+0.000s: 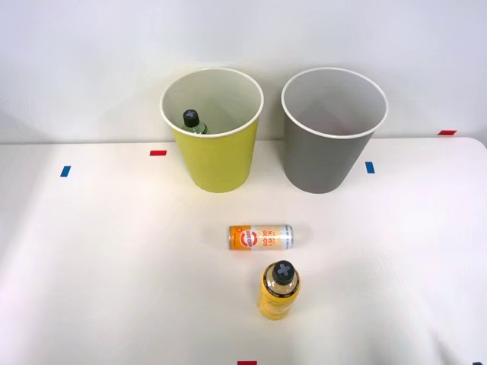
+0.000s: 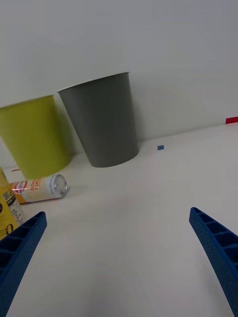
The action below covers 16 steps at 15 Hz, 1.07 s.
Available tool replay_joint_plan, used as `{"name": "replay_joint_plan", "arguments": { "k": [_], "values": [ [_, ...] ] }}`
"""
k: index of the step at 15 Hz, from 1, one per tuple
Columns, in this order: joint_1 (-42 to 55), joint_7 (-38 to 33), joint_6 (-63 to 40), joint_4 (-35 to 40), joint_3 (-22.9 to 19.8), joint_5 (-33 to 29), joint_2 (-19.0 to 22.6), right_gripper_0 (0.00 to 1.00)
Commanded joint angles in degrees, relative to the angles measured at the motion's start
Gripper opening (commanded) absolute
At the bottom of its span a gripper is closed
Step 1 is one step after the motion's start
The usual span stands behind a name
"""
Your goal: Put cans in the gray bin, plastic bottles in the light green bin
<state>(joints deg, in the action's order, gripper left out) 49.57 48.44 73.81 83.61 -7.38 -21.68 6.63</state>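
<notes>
The gripper (image 2: 119,257) hung wide open; the can (image 1: 261,237) lay sideways at the gray bin's (image 1: 323,163) seven o'clock, awaiting pickup.

White table (image 1: 91,258), matte, bare over most of its surface. White wall (image 1: 91,61) runs along the far edge. Small tape markers on the tabletop: blue marker (image 1: 65,171) far left, tilted slightly; red marker (image 1: 158,153) near the back edge, left of centre; second blue marker (image 1: 370,167) right of centre; red marker (image 1: 447,132) at the back right, close to the wall line. Another red marker (image 1: 246,363) sits at the near edge, centre, partly cut off. Dark blue bit (image 1: 477,363) at the near right corner, too small to identify. Wrist view picks up one blue marker (image 2: 160,147) and one red marker (image 2: 231,120) near the wall.
</notes>
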Motion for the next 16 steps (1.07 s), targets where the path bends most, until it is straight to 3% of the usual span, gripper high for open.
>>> {"name": "replay_joint_plan", "arguments": {
  "k": [1, 6, 10, 16],
  "values": [
    [-0.7, 0.2, 2.8, -0.1, 2.8, 0.1, 2.9, 1.0],
    [-4.0, 1.7, 3.5, -0.3, 8.9, 2.1, 10.0, 1.0],
    [-8.3, 4.4, 2.7, -0.3, 18.6, 6.8, 15.3, 1.0],
    [-16.0, 21.9, -1.1, -0.3, 34.5, 21.7, 26.0, 1.0]
  ]
}}
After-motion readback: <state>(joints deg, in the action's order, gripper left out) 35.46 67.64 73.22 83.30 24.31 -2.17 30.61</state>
